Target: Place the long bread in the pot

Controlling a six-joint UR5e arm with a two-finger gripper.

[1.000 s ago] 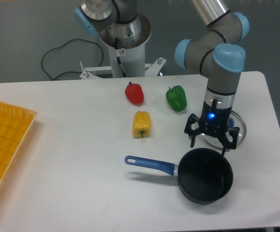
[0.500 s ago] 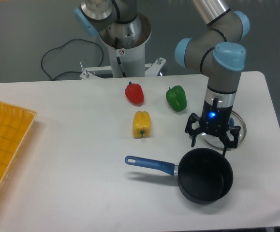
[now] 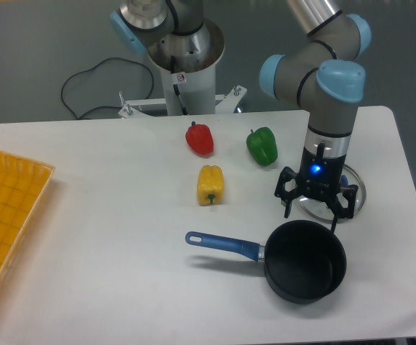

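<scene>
The end effector (image 3: 315,208) hangs with its fingers spread apart and holds nothing. It is just above the far rim of the pot (image 3: 305,260), over the glass lid (image 3: 348,194) that lies flat on the tabletop (image 3: 107,215) behind the pot. The pot stands at the near right of the tabletop and looks empty inside; its blue handle (image 3: 222,245) points to the left.

The long bread is not visible anywhere in this view. It is not in the pot, not between the fingers, and not among the things on the tabletop. For this reason I cannot tell which way it lies from the end effector, nor how its long axis is turned. My judgement is that the task is at its beginning, and that the bread must first be found before any grasp. One possible place is the orange tray (image 3: 6,215) at the left edge, which is cut by the frame; if so, the arm would need to cross the whole tabletop to the left.

In the middle of the tabletop there are three peppers: a red pepper (image 3: 200,138) and a green pepper (image 3: 262,146) farther away, and a yellow pepper (image 3: 210,185) nearer. The surface is white and smooth. Behind it there is a grey floor with a black cable (image 3: 96,83) beside the robot base (image 3: 182,65)
</scene>
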